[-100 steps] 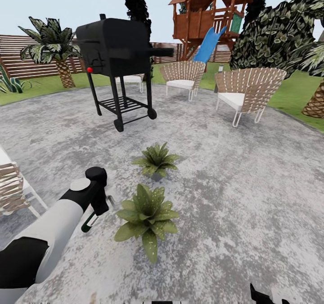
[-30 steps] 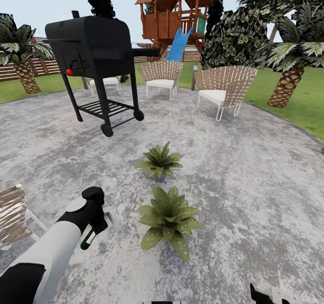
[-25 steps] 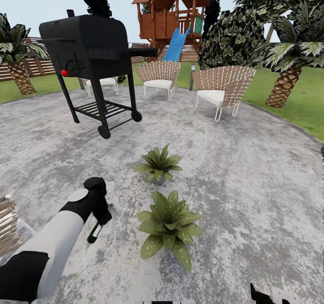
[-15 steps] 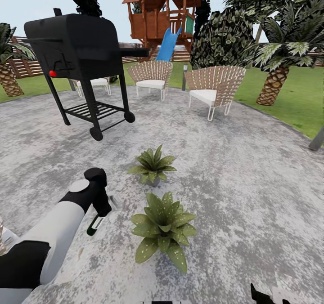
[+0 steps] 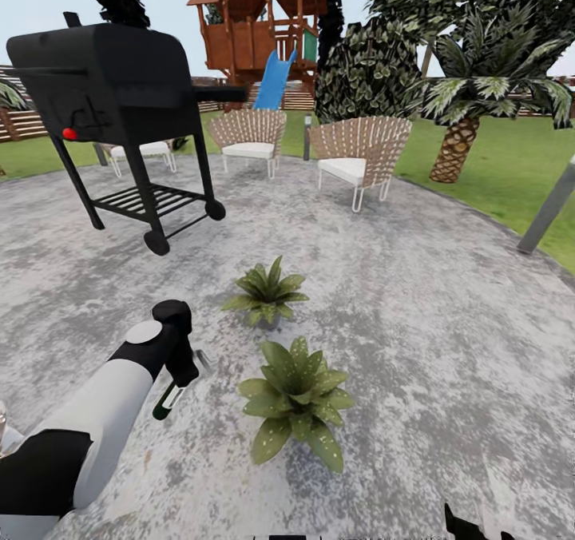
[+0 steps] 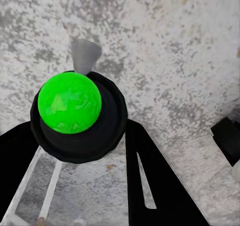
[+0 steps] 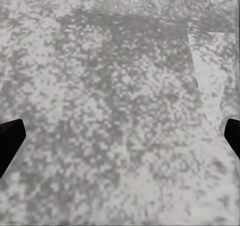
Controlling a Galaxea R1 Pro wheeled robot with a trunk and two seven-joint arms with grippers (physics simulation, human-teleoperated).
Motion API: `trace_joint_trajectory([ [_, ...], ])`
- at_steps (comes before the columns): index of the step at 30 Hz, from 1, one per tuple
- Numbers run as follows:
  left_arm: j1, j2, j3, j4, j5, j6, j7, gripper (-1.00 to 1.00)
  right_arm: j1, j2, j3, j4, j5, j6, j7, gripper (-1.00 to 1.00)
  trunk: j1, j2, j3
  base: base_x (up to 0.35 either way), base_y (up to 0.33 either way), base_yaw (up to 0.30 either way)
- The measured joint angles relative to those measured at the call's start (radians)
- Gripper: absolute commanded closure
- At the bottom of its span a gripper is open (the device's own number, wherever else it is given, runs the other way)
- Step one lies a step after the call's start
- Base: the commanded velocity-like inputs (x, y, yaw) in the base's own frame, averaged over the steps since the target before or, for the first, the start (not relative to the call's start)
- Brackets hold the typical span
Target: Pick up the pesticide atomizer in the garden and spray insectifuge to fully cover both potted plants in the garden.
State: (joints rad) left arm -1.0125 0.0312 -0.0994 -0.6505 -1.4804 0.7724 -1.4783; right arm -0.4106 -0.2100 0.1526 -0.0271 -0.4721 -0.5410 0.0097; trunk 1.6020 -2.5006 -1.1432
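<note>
In the head view my left gripper [image 5: 183, 372] is shut on the pesticide atomizer [image 5: 168, 401], a slim dark-green bottle hanging tilted below the fingers, a little above the paving. The left wrist view looks along the bottle end-on, its bright green round end [image 6: 70, 102] sitting between two black fingers [image 6: 150, 181]. Two potted plants stand just right of the bottle: the nearer rosette [image 5: 296, 397] and the farther one [image 5: 267, 287]. My right gripper [image 5: 479, 529] peeks in at the picture's bottom edge; its fingertips [image 7: 9, 140] stand wide apart over bare paving, open.
A black grill [image 5: 120, 101] on wheels stands at the back left. Wicker chairs [image 5: 358, 150] sit behind the plants, with a wooden playhouse and blue slide [image 5: 273, 79] beyond. A palm [image 5: 459, 117] and a grey post [image 5: 547, 208] stand on the lawn at right.
The whole picture has slid leftward, so the camera has turned; a grey post has come into view at right. My left arm still holds the bottle left of the plants.
</note>
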Motion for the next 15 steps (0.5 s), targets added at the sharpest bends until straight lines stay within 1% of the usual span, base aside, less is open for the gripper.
trace_joint_trajectory([
  [3, -0.001, -0.004, 0.0, 0.0, 0.001, 0.001, 0.001, 1.0, 0.0, 0.0, 0.0, 0.0, 0.0, 0.0, 0.0, -1.0, 0.0, 0.0, 0.001, 0.018, 0.309, -0.262],
  [6, -0.002, -0.005, 0.001, 0.0, 0.001, 0.001, 0.001, 1.0, 0.0, 0.0, 0.0, 0.0, 0.0, 0.0, 0.0, -1.0, 0.0, 0.0, 0.002, 0.144, 0.258, -0.252],
  [12, 0.003, -0.005, 0.001, 0.0, 0.002, -0.001, 0.003, 1.0, 0.0, 0.0, 0.0, 0.001, 0.0, -0.001, 0.0, -1.0, 0.0, 0.0, 0.002, 0.022, 0.023, -0.03],
  [15, 0.004, -0.005, 0.001, 0.0, 0.002, -0.001, 0.005, 1.0, 0.0, 0.0, 0.0, 0.0, 0.0, -0.001, 0.0, -1.0, 0.0, 0.0, 0.003, 0.0, 0.0, -0.189],
])
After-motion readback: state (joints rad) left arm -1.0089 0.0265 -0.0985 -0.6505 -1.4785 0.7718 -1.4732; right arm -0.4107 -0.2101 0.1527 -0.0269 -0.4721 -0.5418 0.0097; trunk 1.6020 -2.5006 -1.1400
